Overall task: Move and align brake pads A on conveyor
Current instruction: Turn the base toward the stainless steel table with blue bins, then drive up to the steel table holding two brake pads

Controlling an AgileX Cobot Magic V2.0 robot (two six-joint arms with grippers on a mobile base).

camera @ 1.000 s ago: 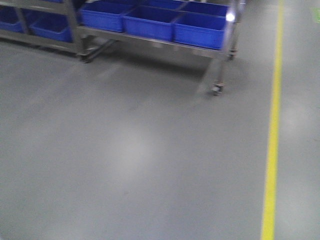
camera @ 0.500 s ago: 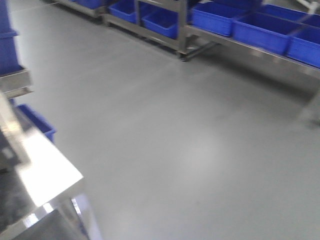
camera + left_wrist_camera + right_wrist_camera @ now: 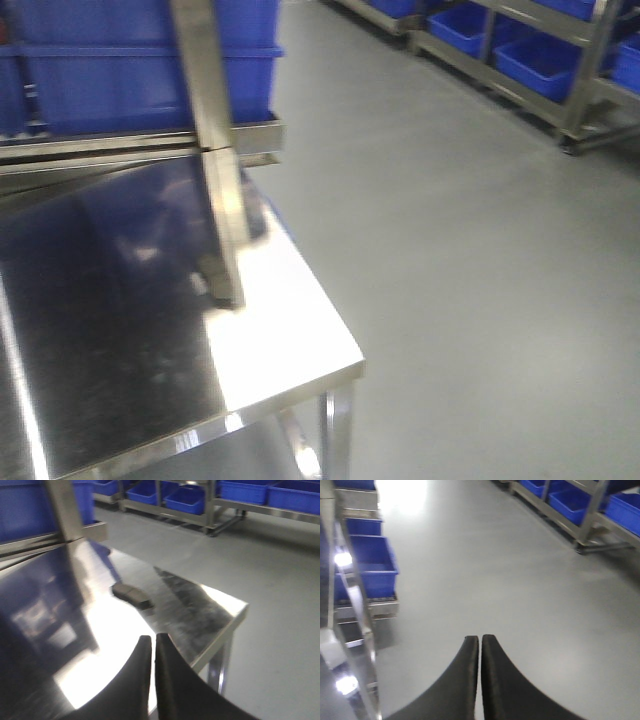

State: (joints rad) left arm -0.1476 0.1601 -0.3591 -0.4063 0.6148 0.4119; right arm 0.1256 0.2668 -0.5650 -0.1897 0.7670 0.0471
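Now, the wide picture first: grey workshop floor point(image 3: 480, 250) fills most of the front view, and the shiny steel tabletop point(image 3: 270, 330) pushes in from the left with an upright steel post point(image 3: 215, 150) standing on it. Across the floor run the roller racks point(image 3: 575, 100), loaded with blue bins point(image 3: 535, 60). No conveyor belt shows in any view, so the drop-off spot is out of sight. Down to the arms: the left gripper point(image 3: 152, 641) hangs above the tabletop, jaws pressed together with nothing between them. The right gripper point(image 3: 480, 640) is likewise closed and empty, but it sits out over bare floor, away from the work. And the small thing that matters: one brake pad point(image 3: 131, 595) lies flat on the steel, ahead of the left jaws and a touch to their left, well apart from them. Its long axis slants across the wrist view from upper left to lower right. No other pads are visible. My read: the left arm is plainly the nearer one, and it would have to open up, reach forward and turn to close across the pad's short width.
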